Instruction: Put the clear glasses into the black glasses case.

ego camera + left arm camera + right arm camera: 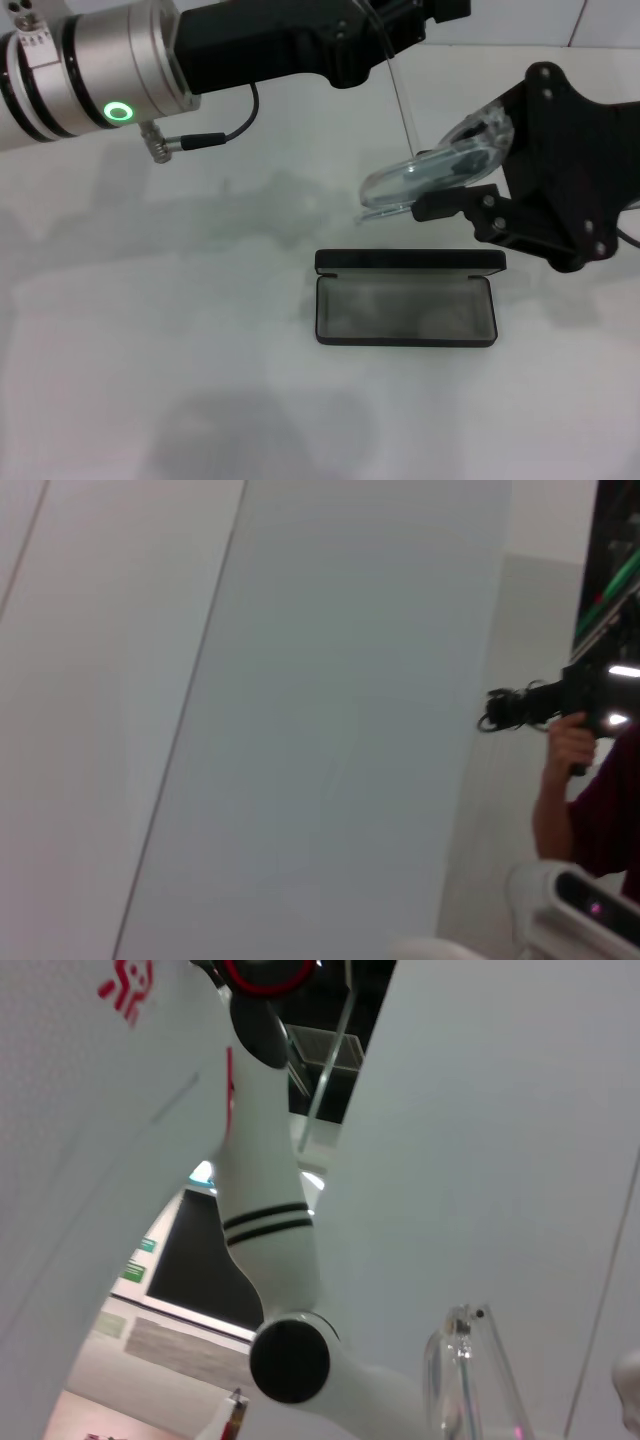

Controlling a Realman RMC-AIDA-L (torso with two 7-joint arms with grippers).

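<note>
The clear glasses [440, 165] hang in the air above and behind the black glasses case [405, 300] in the head view. The case lies open on the white table, its grey lining showing and nothing inside. My right gripper [478, 160] comes in from the right and is shut on the lens front. One thin clear arm of the glasses rises steeply to my left gripper [385, 40] at the top of the view, which is shut on its tip. The right wrist view shows part of the clear glasses [462, 1380] close up.
My left arm [120, 70] stretches across the top of the head view, with a cable hanging under it. The white table [150, 350] spreads to the left of and in front of the case. In the left wrist view a person [585, 800] stands at the far edge.
</note>
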